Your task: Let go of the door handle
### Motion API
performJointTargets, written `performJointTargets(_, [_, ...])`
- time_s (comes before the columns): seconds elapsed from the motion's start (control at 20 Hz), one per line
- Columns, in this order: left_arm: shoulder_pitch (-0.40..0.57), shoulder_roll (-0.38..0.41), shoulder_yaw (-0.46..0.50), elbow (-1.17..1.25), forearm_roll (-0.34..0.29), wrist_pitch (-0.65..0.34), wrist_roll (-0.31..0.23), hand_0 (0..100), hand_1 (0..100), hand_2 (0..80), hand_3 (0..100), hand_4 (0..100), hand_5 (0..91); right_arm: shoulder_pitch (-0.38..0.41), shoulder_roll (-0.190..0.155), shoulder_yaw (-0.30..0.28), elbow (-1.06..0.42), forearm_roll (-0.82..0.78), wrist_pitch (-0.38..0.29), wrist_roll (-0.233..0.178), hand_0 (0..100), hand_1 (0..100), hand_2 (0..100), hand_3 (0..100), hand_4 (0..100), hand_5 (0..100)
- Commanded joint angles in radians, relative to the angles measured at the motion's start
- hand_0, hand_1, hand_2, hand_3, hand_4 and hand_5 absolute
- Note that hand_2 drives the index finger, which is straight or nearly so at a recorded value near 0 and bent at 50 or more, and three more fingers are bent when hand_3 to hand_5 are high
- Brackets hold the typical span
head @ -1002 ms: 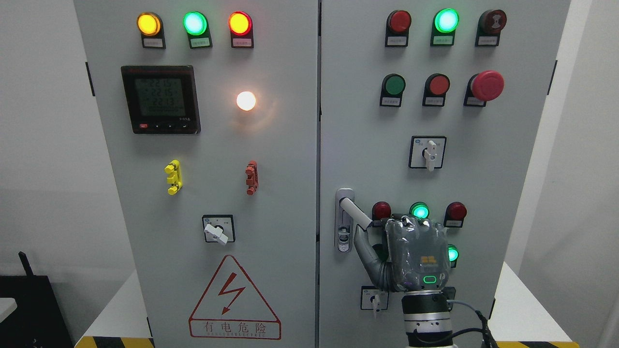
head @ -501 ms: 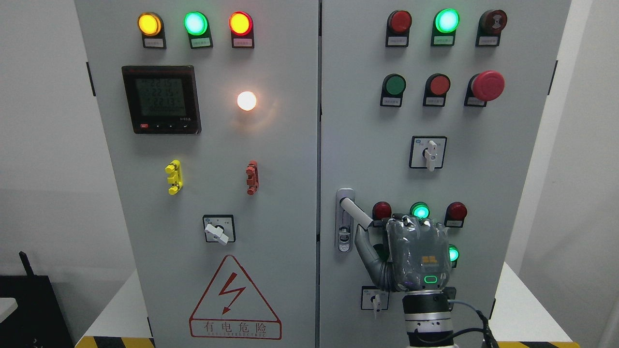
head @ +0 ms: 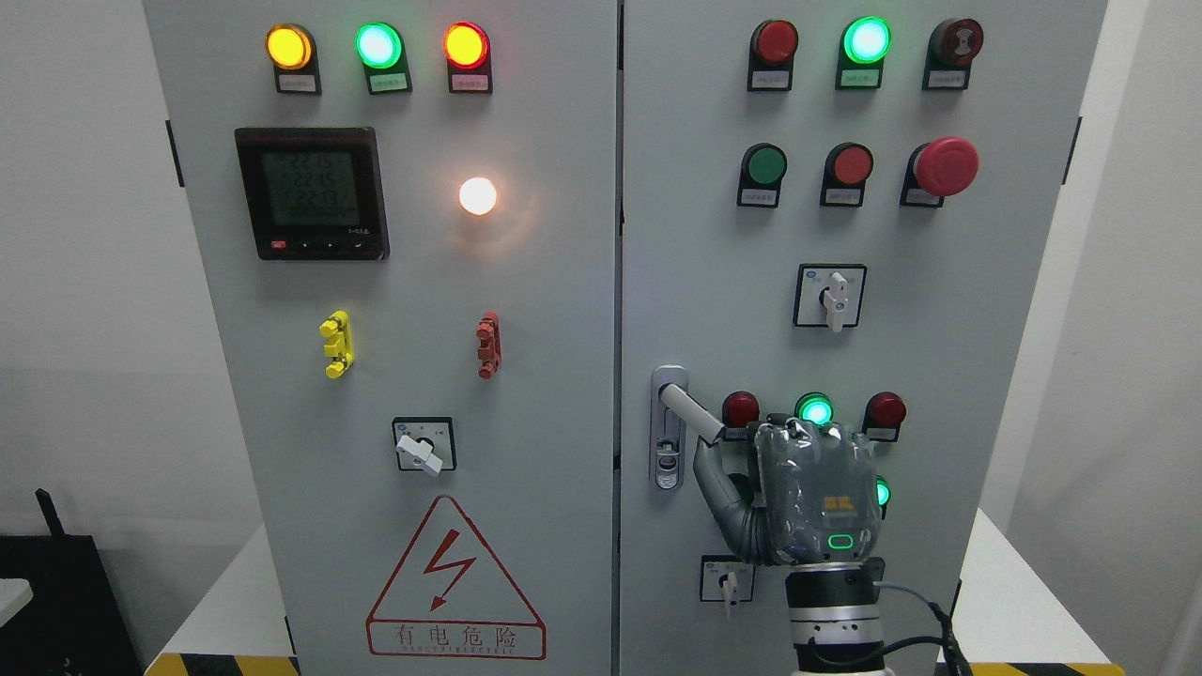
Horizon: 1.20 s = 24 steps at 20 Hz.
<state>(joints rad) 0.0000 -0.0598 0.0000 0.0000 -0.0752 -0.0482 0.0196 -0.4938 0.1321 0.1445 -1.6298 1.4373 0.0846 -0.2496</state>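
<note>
A grey electrical cabinet (head: pixel 526 282) with two doors fills the view. The robot's right hand (head: pixel 808 493) rises from the bottom edge, right of middle, its back toward the camera and wrist upright. Its fingers curl forward at the top and its thumb (head: pixel 718 488) reaches up to the left, just under the free end of the door handle (head: pixel 690 413). I cannot tell whether the fingers still grip the handle. The handle (a pale bar on the right door's left edge) slants from its pivot plate (head: pixel 669 427) down and right toward the hand.
</note>
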Motion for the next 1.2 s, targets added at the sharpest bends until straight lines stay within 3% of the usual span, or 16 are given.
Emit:
performJointTargets(0.0, [-0.003,0.0,0.002,0.009,0.0,-0.001,0.0,12,39,0.0,0,0,0.0,-0.002,0.0,-0.003,0.001,0.0,-0.003,0.0,55,7,100,100,100,100])
performJointTargets(1.15, [-0.003,0.0,0.002,0.009,0.0,-0.001,0.0,12,39,0.0,0,0,0.0,-0.012,-0.002,-0.003,0.001,0.0,-0.003,0.0,55,6,100,100,100,100])
